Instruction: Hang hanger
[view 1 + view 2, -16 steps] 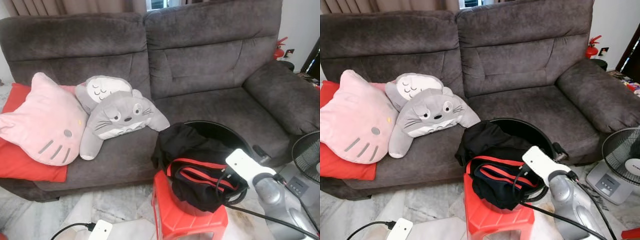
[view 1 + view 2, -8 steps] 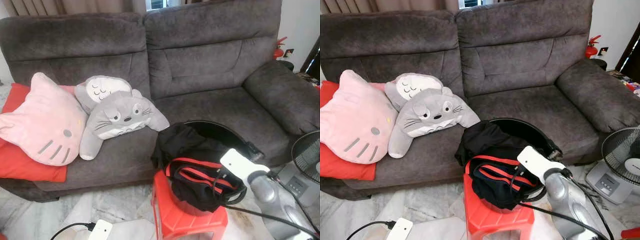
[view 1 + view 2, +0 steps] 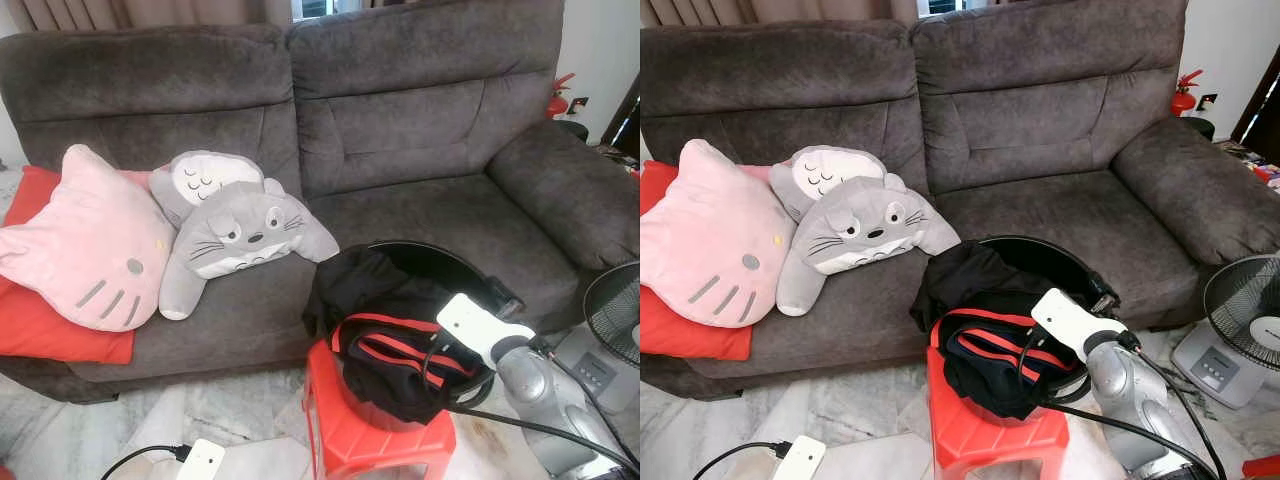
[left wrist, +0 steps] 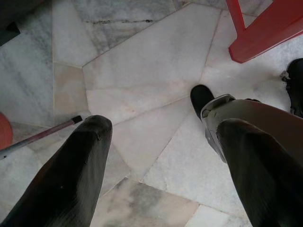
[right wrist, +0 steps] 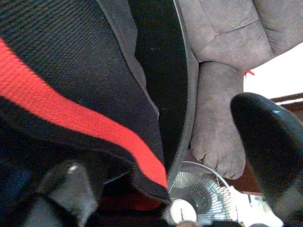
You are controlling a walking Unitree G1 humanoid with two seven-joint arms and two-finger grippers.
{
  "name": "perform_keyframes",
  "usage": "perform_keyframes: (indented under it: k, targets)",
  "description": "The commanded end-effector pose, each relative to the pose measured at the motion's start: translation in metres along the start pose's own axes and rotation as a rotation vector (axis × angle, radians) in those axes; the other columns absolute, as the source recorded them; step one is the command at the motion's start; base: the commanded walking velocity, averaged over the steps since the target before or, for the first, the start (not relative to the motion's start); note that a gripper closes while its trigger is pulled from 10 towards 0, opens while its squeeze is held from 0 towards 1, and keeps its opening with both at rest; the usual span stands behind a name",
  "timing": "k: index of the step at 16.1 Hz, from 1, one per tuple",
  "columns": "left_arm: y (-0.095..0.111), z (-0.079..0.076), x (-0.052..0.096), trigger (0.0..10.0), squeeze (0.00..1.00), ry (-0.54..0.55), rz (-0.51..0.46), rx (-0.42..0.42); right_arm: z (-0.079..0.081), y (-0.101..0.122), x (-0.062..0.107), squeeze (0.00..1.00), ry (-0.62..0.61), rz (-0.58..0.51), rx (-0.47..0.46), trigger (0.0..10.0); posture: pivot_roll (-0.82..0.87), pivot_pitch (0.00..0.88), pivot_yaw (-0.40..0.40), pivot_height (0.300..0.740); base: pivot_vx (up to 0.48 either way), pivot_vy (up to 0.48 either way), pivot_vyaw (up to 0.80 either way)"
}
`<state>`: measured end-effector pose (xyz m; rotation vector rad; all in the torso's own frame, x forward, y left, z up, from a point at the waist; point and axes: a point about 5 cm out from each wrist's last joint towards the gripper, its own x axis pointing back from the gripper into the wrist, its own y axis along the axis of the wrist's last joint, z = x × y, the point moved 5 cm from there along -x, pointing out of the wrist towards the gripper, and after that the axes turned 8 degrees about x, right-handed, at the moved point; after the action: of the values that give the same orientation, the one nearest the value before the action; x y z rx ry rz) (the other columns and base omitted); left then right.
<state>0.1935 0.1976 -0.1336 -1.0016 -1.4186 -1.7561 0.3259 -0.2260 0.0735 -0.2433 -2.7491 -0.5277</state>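
One round black tub sits on a red plastic stool, stuffed with knit black-and-red clothes. The right gripper is spread wide over the fabric, no hanger visible. The left gripper hangs wide over marble floor.

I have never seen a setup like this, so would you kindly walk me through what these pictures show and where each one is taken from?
This is a walking humanoid robot with two silver arms, each ending in a hand of two long black fingers. The two wide pictures come from a stereo camera on its head, looking down at a grey sofa holding plush cushions. In front, a black basin of dark clothes sits on a red stool. The right hand, seen from its own wrist camera, is open and reaching over the clothes. The left hand hangs open above the marble floor. Neither holds anything.
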Motion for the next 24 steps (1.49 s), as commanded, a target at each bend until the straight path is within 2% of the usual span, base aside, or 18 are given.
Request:
perform_keyframes:
  k: [1, 16, 24]
  targets:
    - [-0.003, 0.002, 0.000, 10.0, 0.00, 0.009, 0.009, -0.011, 0.001, 0.006, -0.002, 0.00, 0.003, -0.024, 0.000, 0.0, -0.02, 0.000, 0.046, 0.740, 0.000, 0.000, 0.00]
    - [-0.002, 0.002, 0.000, 10.0, 0.00, 0.007, 0.009, -0.019, 0.011, 0.007, -0.002, 0.00, 0.043, -0.028, -0.020, 0.0, -0.02, 0.000, 0.046, 0.740, 0.000, 0.000, 0.00]
    - [-0.002, 0.001, 0.000, 10.0, 0.00, 0.005, 0.010, -0.021, 0.007, 0.009, -0.002, 0.00, 0.036, -0.034, -0.022, 0.0, -0.02, 0.000, 0.046, 0.740, 0.000, 0.000, 0.00]
